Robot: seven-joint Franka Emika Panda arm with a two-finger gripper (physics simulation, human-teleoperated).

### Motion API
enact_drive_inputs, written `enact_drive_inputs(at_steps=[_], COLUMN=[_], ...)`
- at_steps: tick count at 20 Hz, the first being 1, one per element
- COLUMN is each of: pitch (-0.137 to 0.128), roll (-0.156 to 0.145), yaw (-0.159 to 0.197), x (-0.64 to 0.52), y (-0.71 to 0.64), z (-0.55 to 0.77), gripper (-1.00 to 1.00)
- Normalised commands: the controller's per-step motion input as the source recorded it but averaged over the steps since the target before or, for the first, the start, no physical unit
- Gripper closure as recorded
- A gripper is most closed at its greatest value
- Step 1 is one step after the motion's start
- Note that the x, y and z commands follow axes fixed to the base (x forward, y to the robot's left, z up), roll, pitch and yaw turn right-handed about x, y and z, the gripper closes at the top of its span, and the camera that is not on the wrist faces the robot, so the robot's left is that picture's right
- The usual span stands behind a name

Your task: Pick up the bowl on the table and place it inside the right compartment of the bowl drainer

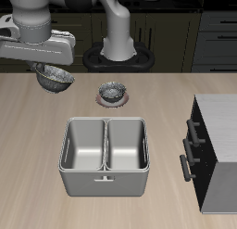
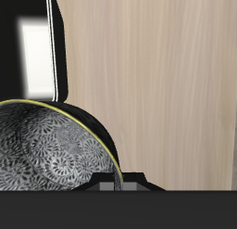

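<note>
The bowl, dark grey with a speckled glaze, hangs above the table, clear of its top. My gripper is shut on the bowl's rim. In the wrist view the bowl fills the area near the camera, and both fingers pinch its rim. The bowl drainer stands nearer the table's front edge, apart from the bowl. Its right compartment holds nothing, and neither does the other well.
A twin bowl rests on a pinkish disc farther back, beyond the drainer. A dark cabinet with a white top and bar handles stands beside the drainer. The robot's base is at the back.
</note>
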Motion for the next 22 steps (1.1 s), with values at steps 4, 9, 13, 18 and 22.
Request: enact_drive_inputs(at_steps=[4, 9, 13, 18, 22], pitch=[0.002, 0.003, 0.009, 0.008, 0.007], roll=[0.013, 0.003, 0.023, 0.015, 0.037], yaw=[-0.004, -0.005, 0.001, -0.008, 0.009], x=[0.27, 0.24, 0.21, 0.16, 0.09], y=[0.31, 0.26, 0.32, 0.32, 0.43], z=[0.1, 0.07, 0.02, 0.02, -0.04], gripper=[1.0, 1.0, 1.0, 1.0, 1.0])
